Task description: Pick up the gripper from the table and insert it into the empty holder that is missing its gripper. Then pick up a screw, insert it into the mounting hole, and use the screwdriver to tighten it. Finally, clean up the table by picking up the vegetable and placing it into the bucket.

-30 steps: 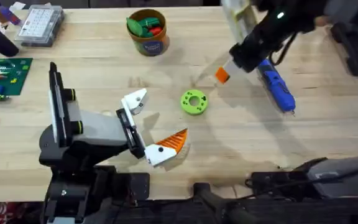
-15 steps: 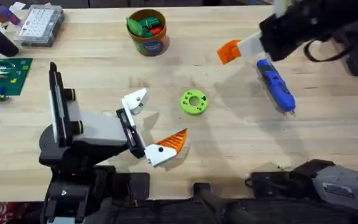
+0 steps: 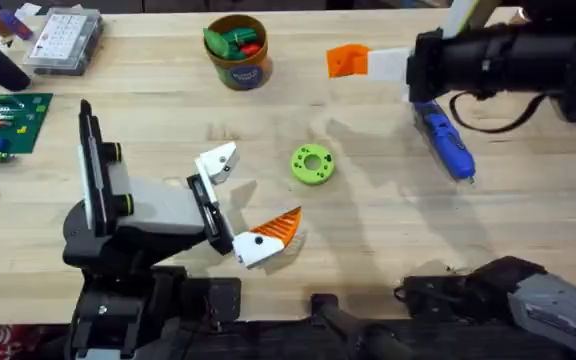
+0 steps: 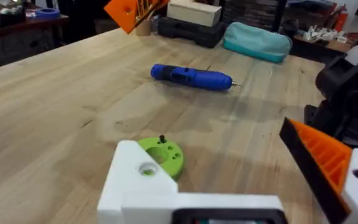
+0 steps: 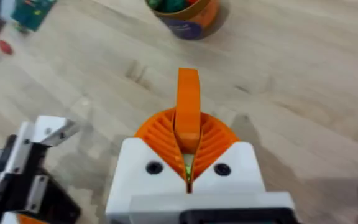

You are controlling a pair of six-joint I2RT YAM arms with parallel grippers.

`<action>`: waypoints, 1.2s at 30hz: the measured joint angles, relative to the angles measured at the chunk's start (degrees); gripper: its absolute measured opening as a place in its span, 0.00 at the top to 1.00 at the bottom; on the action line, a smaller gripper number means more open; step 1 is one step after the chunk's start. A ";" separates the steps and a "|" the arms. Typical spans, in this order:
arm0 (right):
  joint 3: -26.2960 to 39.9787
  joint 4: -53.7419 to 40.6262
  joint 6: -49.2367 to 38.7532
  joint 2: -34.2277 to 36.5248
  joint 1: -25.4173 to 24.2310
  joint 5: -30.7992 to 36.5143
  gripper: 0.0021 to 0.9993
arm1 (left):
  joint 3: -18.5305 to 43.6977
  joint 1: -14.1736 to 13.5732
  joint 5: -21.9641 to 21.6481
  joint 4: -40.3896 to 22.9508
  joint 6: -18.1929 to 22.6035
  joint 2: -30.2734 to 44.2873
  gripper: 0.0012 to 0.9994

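We see the bucket (image 3: 237,50) at the upper middle of the table (image 3: 368,230), the vegetable (image 3: 312,164) near the centre, and the screwdriver (image 3: 445,139) to its right. The gripper (image 3: 347,61) hangs above the table, between bucket and screwdriver, held by the right gripper (image 3: 360,62).

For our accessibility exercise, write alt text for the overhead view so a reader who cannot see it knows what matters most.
The right gripper, shut on the orange gripper, hangs above the table near the bucket. The left gripper rests open, one bracket lacking its orange tip. The green vegetable and blue screwdriver lie on the wood.
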 joint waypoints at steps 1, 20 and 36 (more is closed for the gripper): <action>-0.77 0.82 1.14 -0.43 0.00 -1.03 1.00 | 0.00 0.00 0.02 0.00 0.00 0.00 0.01; -21.66 40.47 24.56 0.20 -5.70 -30.00 1.00 | 0.00 0.00 0.00 0.00 -0.02 0.00 0.01; -26.20 65.08 51.13 17.17 -6.98 -59.73 1.00 | 0.00 0.00 0.00 0.00 0.00 0.00 0.01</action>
